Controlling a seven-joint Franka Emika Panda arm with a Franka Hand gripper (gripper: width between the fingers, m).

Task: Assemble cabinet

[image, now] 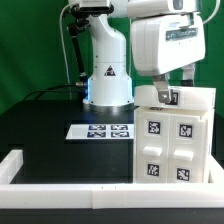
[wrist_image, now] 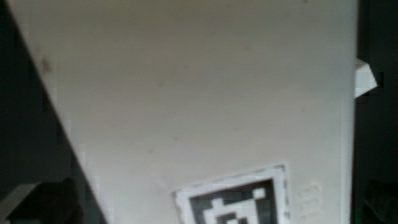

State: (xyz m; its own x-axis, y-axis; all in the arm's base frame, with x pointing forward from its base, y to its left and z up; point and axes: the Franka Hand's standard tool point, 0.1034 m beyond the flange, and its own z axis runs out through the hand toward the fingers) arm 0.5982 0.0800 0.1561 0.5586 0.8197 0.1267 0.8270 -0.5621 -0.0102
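Observation:
The cabinet [image: 172,140] is a white boxy body standing upright on the black table at the exterior view's right. Its front face carries several black-and-white tags. My gripper [image: 166,95] comes down from above onto the cabinet's top edge, and its fingers straddle the top panel and are wide open. In the wrist view a white cabinet panel [wrist_image: 196,110] fills most of the picture, with one tag [wrist_image: 237,205] near its edge. My fingertips do not show clearly there.
The marker board [image: 105,130] lies flat on the table in front of the robot base [image: 108,85]. A long white border rail [image: 65,185] runs along the front and left edges of the table. A green backdrop stands behind.

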